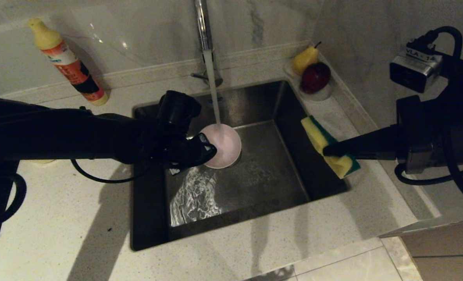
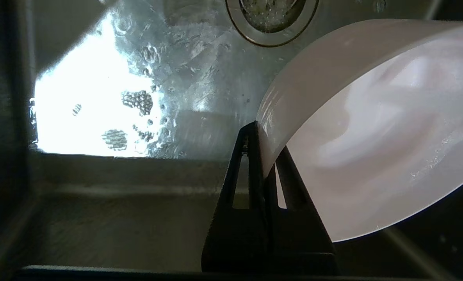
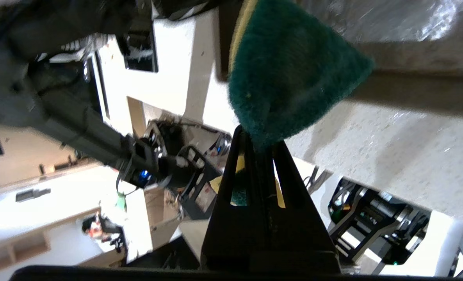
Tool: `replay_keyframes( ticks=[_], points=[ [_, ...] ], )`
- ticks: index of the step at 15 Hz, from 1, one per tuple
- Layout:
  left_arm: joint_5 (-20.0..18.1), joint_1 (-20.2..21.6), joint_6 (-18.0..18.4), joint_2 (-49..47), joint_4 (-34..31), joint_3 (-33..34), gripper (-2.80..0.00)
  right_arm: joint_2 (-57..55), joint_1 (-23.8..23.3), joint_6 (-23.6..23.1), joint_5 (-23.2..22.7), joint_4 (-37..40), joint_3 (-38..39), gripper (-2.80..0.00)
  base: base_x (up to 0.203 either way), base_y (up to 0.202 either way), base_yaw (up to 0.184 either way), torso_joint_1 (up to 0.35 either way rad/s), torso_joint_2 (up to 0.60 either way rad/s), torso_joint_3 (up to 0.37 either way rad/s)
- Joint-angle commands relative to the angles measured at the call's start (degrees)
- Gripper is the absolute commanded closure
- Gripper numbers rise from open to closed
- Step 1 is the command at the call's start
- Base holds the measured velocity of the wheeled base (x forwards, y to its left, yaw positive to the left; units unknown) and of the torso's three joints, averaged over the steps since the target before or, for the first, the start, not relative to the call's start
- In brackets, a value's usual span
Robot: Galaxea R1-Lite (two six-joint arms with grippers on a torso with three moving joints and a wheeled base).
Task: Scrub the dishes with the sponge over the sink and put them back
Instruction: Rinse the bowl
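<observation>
My left gripper (image 1: pixel 206 148) is shut on the rim of the pale pink bowl (image 1: pixel 223 145), holding it tilted over the sink (image 1: pixel 255 171) under the running tap's stream. In the left wrist view the fingers pinch the pink bowl (image 2: pixel 376 128) at its wall, left gripper (image 2: pixel 263 136), with the drain strainer (image 2: pixel 272 19) beyond. My right gripper (image 1: pixel 329 151) is shut on the sponge (image 1: pixel 325 142), yellow foam up, held over the sink's right edge, apart from the bowl. In the right wrist view the sponge's green face (image 3: pixel 290 74) sticks out past the closed right gripper (image 3: pixel 257 140).
A chrome tap (image 1: pixel 206 43) runs water into the basin. A yellow-capped detergent bottle (image 1: pixel 69 64) stands at the back left of the counter. A white dish with a pear (image 1: pixel 305 58) and a dark red apple (image 1: pixel 315 77) sits at the back right corner.
</observation>
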State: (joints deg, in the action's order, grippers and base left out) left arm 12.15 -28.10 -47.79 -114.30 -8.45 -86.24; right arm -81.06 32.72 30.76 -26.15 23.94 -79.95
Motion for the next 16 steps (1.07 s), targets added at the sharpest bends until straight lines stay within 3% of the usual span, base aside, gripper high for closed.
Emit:
replay_keyframes(
  ticks=[1, 16],
  points=[
    [0.1, 0.5, -1.5, -2.9, -1.7, -2.7, 0.00, 1.3, -1.0, 0.2, -0.9, 0.1, 1.1, 0.00, 0.000, 0.000, 0.000, 0.000, 0.00, 0.000],
    [0.2, 0.4, -1.9, -1.2, -4.0, -2.2, 0.00, 2.5, -1.9, 0.2, -1.6, 0.1, 1.7, 0.00, 0.000, 0.000, 0.000, 0.000, 0.00, 0.000]
  ],
)
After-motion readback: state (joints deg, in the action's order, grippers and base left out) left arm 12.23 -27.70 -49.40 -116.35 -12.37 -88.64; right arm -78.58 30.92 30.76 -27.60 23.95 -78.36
